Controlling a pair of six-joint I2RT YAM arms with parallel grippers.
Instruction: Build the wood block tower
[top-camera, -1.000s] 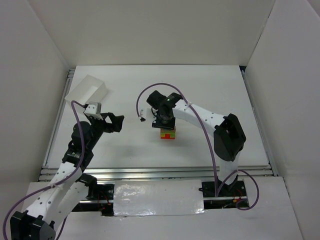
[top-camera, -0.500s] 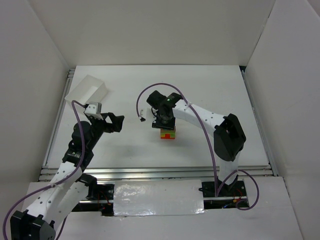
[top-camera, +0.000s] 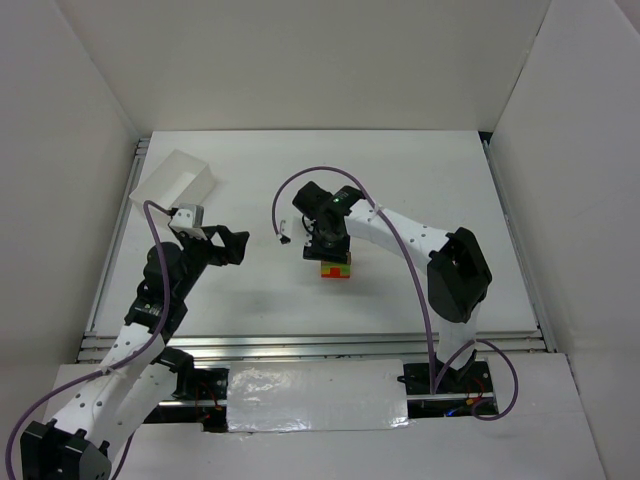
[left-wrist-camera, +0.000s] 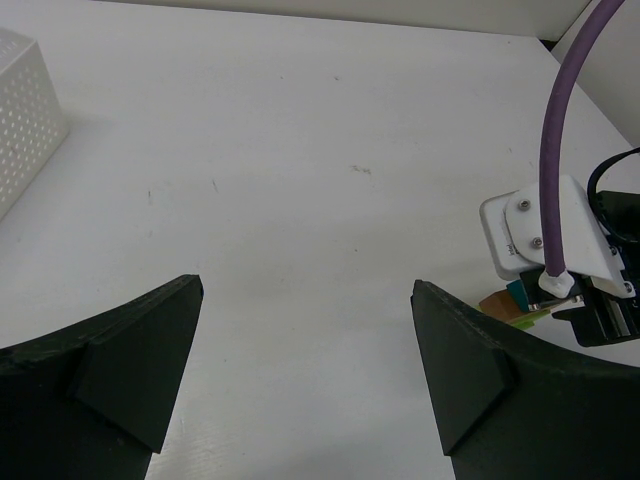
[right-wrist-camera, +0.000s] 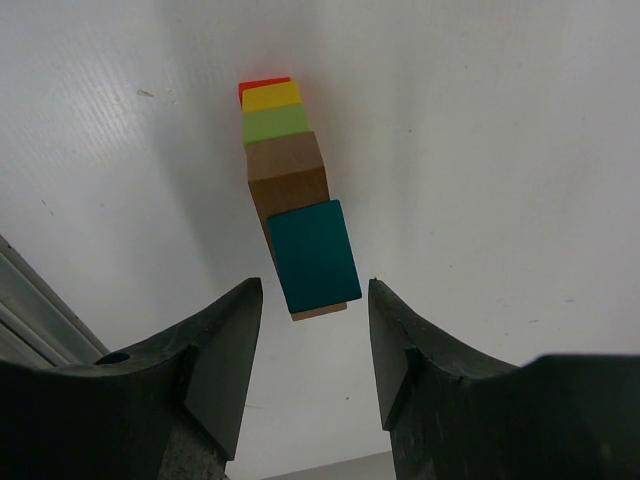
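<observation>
The wood block tower (right-wrist-camera: 296, 225) stands on the white table, red at the bottom, then yellow, green, tan and a teal block (right-wrist-camera: 314, 255) on top. In the top view the tower (top-camera: 336, 268) shows under the right wrist. My right gripper (right-wrist-camera: 313, 300) is open just above the teal top, jaws apart on either side and not touching it. My left gripper (left-wrist-camera: 305, 300) is open and empty over bare table. The tower (left-wrist-camera: 515, 303) shows at the right edge of the left wrist view, partly hidden behind the right wrist.
A white perforated box (top-camera: 174, 183) stands at the back left; its corner shows in the left wrist view (left-wrist-camera: 25, 115). The right arm's purple cable (left-wrist-camera: 572, 110) hangs by the tower. White walls enclose the table (top-camera: 420, 180) on three sides.
</observation>
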